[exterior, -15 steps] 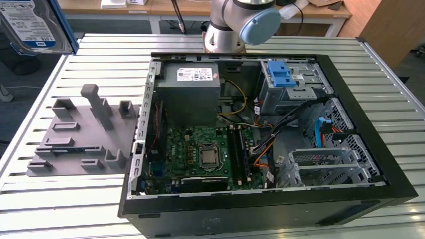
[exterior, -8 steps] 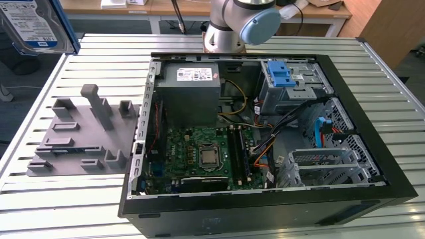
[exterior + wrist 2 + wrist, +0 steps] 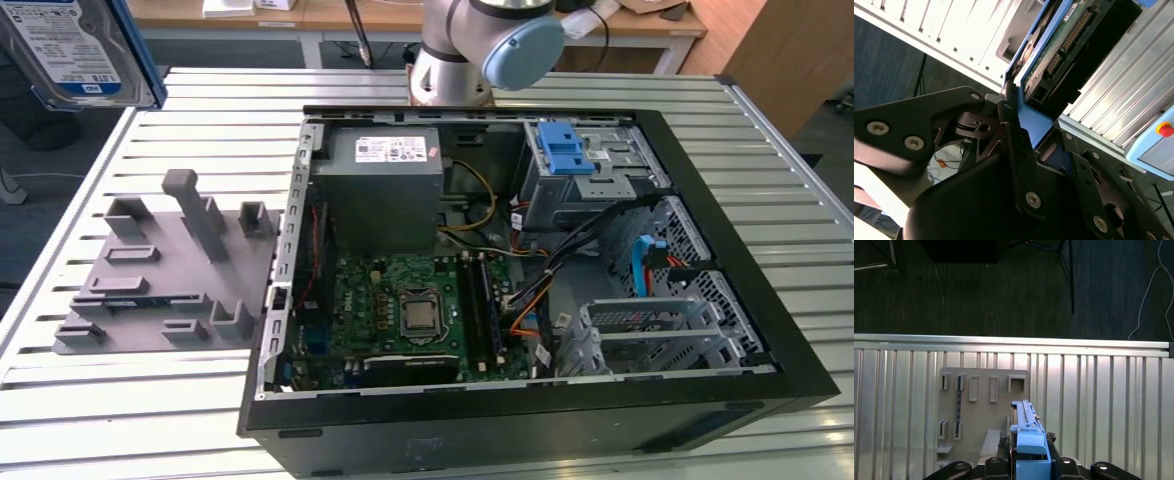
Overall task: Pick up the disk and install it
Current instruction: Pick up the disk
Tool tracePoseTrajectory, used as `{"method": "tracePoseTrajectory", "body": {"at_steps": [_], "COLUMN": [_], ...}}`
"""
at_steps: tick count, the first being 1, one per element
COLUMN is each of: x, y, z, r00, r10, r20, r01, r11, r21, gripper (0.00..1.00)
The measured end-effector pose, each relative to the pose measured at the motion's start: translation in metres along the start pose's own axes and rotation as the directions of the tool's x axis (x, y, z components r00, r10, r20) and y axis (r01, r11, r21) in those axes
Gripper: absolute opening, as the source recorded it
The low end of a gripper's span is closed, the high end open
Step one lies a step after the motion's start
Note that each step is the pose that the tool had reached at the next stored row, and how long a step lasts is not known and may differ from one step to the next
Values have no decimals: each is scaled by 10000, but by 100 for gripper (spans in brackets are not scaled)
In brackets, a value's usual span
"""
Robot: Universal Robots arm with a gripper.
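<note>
A slatted metal bench [image 3: 107, 400] carries an open black computer case [image 3: 534, 430] at its centre. A grey slotted holder [image 3: 147, 300] lies at the case's nine o'clock. The blue-framed disk [image 3: 74, 50] hangs in the air at eleven o'clock of the exterior view, pinched edge-on in the closed claw [image 3: 1028, 444].

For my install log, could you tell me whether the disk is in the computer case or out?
Out: the pincer grips the disk in the air above the grey fixture, well apart from the case.
</note>
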State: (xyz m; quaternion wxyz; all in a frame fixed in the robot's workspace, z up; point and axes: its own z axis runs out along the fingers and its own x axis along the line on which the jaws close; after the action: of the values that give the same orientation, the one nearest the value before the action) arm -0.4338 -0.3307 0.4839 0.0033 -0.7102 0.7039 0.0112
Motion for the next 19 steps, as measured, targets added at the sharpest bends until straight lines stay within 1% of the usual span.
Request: {"method": "tracePoseTrajectory", "body": {"at_steps": [9,17,19], "x": [0,-1,-2], "y": [-5,-5,-5], "z": [-1,-81,-90], "r00": [10000,10000,10000], "r10": [0,0,0], "r20": [0,0,0], "r01": [0,0,0], "r11": [10000,10000,10000], "r21": [0,0,-1], "gripper": [36,36,36]}}
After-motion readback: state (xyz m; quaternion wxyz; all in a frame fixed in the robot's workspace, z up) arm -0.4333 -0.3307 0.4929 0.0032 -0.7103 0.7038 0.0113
